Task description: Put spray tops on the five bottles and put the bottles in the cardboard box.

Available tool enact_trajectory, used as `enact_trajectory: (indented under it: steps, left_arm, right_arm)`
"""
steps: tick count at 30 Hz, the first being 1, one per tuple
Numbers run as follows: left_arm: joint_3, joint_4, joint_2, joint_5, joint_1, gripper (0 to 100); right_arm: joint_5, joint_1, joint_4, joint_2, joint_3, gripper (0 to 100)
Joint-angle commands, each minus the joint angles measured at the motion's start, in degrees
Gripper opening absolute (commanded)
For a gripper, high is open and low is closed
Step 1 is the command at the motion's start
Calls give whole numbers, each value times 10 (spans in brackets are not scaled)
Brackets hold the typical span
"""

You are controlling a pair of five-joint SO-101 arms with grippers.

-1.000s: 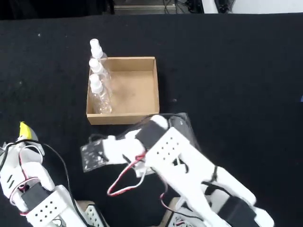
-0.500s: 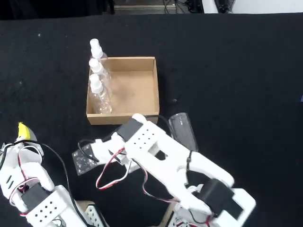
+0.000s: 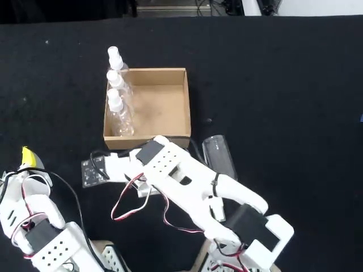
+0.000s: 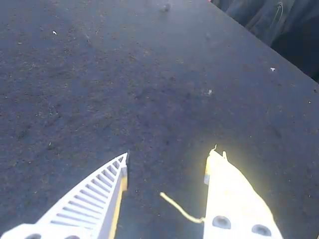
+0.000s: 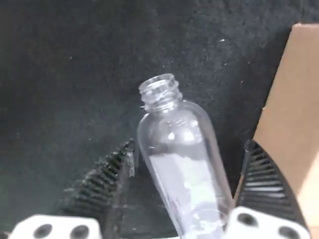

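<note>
On the black table (image 3: pixel 283 85), the task stands a little past half done. The right arm (image 3: pixel 193 187), the largest body on view, reaches across in front of the cardboard box (image 3: pixel 161 107), whose floor is bare on its right side. Three capped bottles (image 3: pixel 118 105) stand upright in a row along the box's left wall, each with a white spray top; these count as finished. Two bottles remain.

The lying bottle (image 3: pixel 218 156) rests on its side on the table just beside the box's near right corner, close against the arm. Whether it bears a top cannot be told. The other bottle (image 5: pixel 182 164) has an open threaded neck and no top. The right gripper (image 5: pixel 189 147) has it between its open jaws near the box's near left corner. The left gripper (image 4: pixel 168 157) hangs over bare table, jaws spread and empty. By judgement, two toppings and two placements are left.

Against the frame one second earlier, the right arm has swung leftward and toward the box, uncovering more of the lying bottle. The box, the capped bottles and the left arm (image 3: pixel 34 226) are unchanged.
</note>
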Motion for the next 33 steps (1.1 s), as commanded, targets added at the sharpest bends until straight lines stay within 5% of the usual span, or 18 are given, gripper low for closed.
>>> enact_trajectory:
  steps: [1,5,17,25,33]
  left_arm:
    - [-11,-13,-3,3,-6,234]
    - [-11,-13,-3,3,-6,234]
    - [-12,-13,-4,3,-6,234]
    - [-12,-13,-4,3,-6,234]
    - [-12,-13,-4,3,-6,234]
  right_arm:
    - [-60,11,-11,1,-1,280]
    - [-120,11,-8,1,-1,184]
    - [-335,133,62,-58,0,178]
    - [-224,92,60,-60,52,315]
    - [-139,101,43,-59,90,315]
